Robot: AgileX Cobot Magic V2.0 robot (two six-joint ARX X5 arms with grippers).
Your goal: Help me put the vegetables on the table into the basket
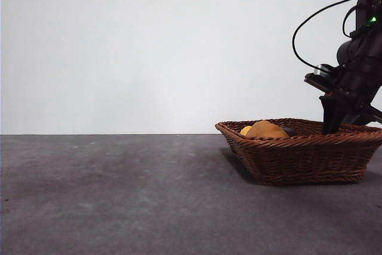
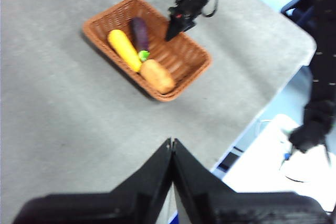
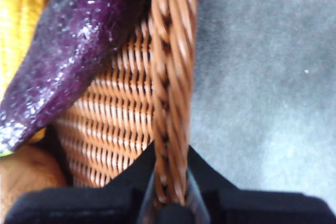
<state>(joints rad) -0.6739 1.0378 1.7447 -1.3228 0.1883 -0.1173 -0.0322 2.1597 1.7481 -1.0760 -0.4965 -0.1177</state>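
Now we see all three vegetables, potato [image 2: 157,75], corn cob [image 2: 125,49] and eggplant [image 2: 139,32], lying in the basket [image 2: 195,71] on the table [image 2: 63,114], our right gripper [image 3: 169,192] clamping the rim at the basket's three o'clock side, left gripper [image 2: 171,145] waiting with fingers pressed together; next, release and withdraw.

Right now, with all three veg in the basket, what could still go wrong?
1. The right end effector straddles the basket rim; lifting or swinging away could drag or tip it.
2. A jolt may roll out the potato, which lies against the basket wall; the corn cob and eggplant lie by the walls too.
3. The left end effector is shut and well clear, so little risk there.
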